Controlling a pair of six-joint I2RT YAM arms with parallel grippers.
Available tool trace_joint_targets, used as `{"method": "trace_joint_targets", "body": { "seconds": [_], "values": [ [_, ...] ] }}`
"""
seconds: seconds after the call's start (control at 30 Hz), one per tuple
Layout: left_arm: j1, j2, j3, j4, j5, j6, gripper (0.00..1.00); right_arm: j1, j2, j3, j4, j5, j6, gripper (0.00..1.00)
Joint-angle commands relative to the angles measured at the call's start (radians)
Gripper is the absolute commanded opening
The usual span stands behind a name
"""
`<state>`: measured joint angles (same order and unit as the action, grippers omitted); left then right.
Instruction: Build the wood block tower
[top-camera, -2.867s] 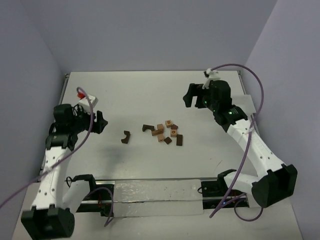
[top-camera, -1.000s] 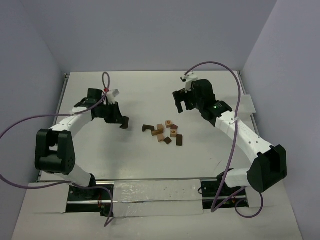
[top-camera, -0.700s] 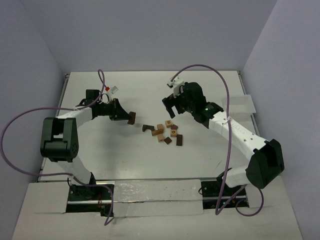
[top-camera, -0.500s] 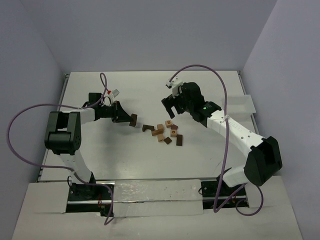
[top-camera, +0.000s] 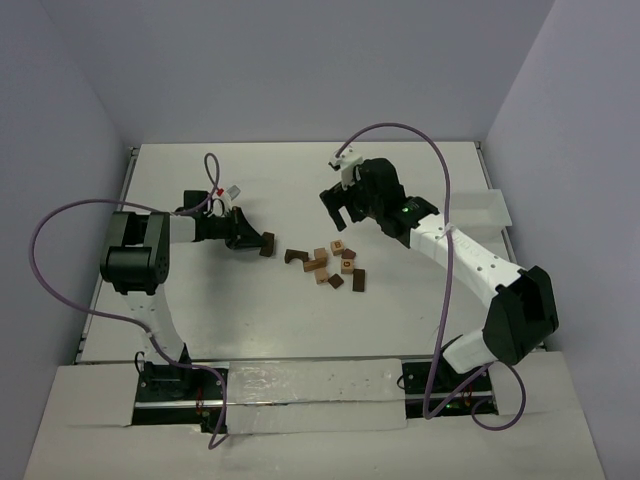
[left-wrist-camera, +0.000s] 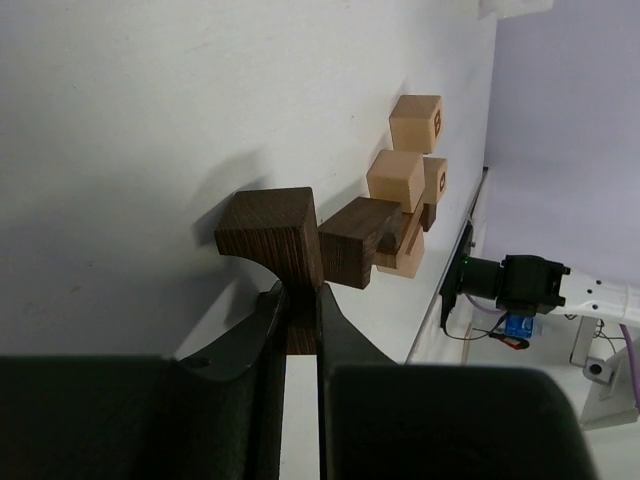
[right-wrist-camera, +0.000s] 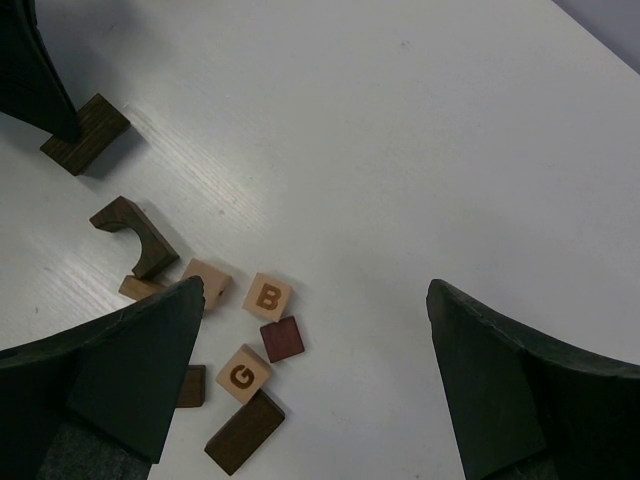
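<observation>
The wood blocks lie as a loose cluster (top-camera: 328, 264) at the table's middle, and no tower stands among them. My left gripper (top-camera: 252, 241) is shut on a dark brown arch block (top-camera: 267, 243), held low just left of the cluster. In the left wrist view that arch block (left-wrist-camera: 272, 236) sits between my fingers (left-wrist-camera: 266, 318), close to a second dark arch (left-wrist-camera: 358, 240) and tan cubes (left-wrist-camera: 396, 178). My right gripper (top-camera: 336, 204) hovers open above the cluster's far side. The right wrist view shows the B cube (right-wrist-camera: 268, 297), G cube (right-wrist-camera: 244, 374) and a reddish tile (right-wrist-camera: 283, 339) below the open gripper (right-wrist-camera: 315, 290).
A white tray (top-camera: 489, 211) sits at the table's right edge. Purple cables loop over both arms. A clear strip (top-camera: 310, 396) runs along the near edge between the arm bases. A long dark block (right-wrist-camera: 245, 432) lies at the cluster's near side.
My left gripper has carried the dark arch block to the right, up to the cluster. My right gripper has shifted left, staying open over the blocks.
</observation>
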<state>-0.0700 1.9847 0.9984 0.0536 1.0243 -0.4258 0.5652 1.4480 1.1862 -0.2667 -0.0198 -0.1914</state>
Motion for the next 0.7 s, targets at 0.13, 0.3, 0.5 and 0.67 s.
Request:
{"method": "trace_joint_targets", "body": {
  "seconds": [0.13, 0.3, 0.5, 0.67],
  "values": [
    [0.006, 0.045, 0.055, -0.081, -0.077, 0.059, 0.18, 0.007, 0.002, 0.056, 0.001, 0.008, 0.010, 0.99],
    [0.013, 0.046, 0.055, -0.121, -0.120, 0.077, 0.28, 0.007, -0.004, 0.053, 0.003, 0.017, 0.002, 0.99],
    [0.039, 0.027, 0.053, -0.170, -0.184, 0.089, 0.42, 0.016, -0.008, 0.061, -0.005, 0.018, -0.025, 1.00],
    [0.051, -0.016, 0.045, -0.219, -0.220, 0.130, 0.48, 0.062, -0.012, 0.049, -0.005, 0.067, -0.102, 0.99]
  ]
}}
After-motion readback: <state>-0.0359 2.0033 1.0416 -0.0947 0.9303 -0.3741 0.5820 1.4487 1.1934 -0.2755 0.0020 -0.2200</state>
